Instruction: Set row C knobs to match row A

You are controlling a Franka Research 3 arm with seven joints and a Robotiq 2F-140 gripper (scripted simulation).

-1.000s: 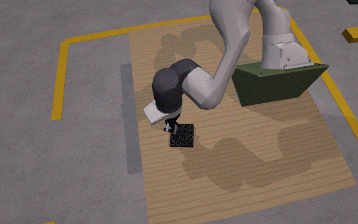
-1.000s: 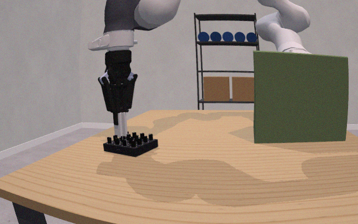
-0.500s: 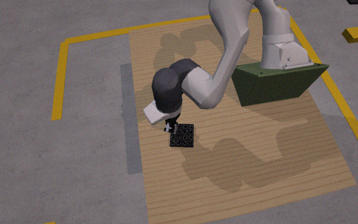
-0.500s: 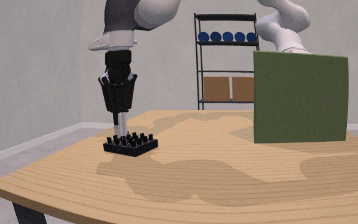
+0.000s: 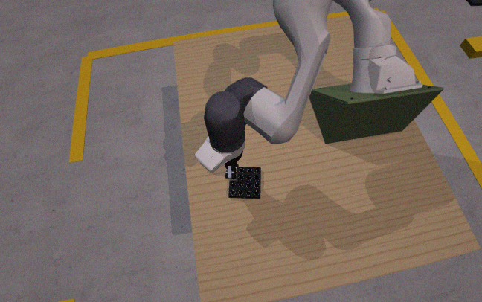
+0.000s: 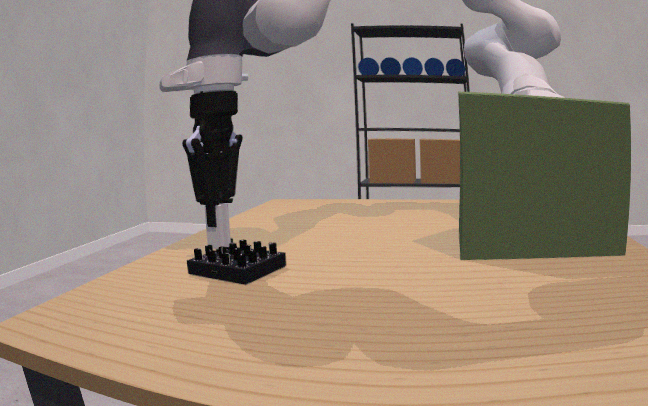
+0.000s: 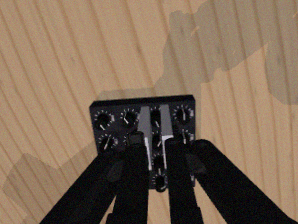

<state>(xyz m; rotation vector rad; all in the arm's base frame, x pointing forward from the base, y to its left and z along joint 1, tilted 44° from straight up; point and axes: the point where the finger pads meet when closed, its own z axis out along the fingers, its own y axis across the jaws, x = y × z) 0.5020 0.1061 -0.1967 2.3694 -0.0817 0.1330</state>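
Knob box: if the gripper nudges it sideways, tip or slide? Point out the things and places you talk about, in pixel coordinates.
The knob box [image 5: 245, 181] [image 6: 218, 272] [image 7: 145, 100] would probably slide before tipping: it's low and broad. Looks rigid, so it likely shifts as one piece. The upright knobs might catch a finger and turn.
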